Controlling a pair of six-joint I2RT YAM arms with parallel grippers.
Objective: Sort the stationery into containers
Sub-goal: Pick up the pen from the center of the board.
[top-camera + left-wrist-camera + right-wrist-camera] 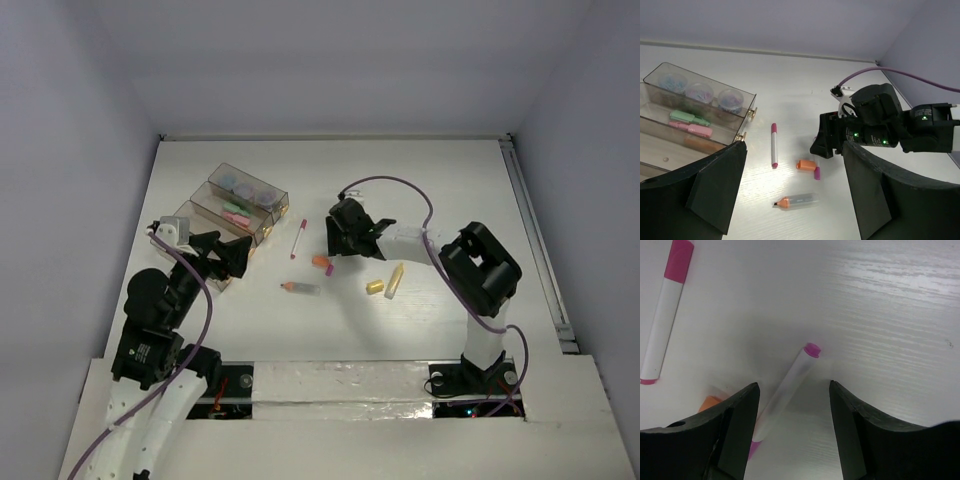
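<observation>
Three clear smoky containers (240, 205) stand in a row at the far left; they hold blue-grey discs (700, 92) and pink and green sticks (690, 123). My right gripper (345, 238) is open, low over the table, with its jaws on either side of a white pen with purple ends (787, 389). An orange cap (320, 262) lies beside that pen. A white pen with pink ends (298, 238) lies to the left. An orange-tipped highlighter (300, 288) lies nearer. My left gripper (225, 255) is open and empty by the containers' near end.
A yellow highlighter and its cap lie right of the middle, near the right arm's forearm. A purple cable (400, 190) loops over the right arm. A rail (535, 230) runs along the table's right edge.
</observation>
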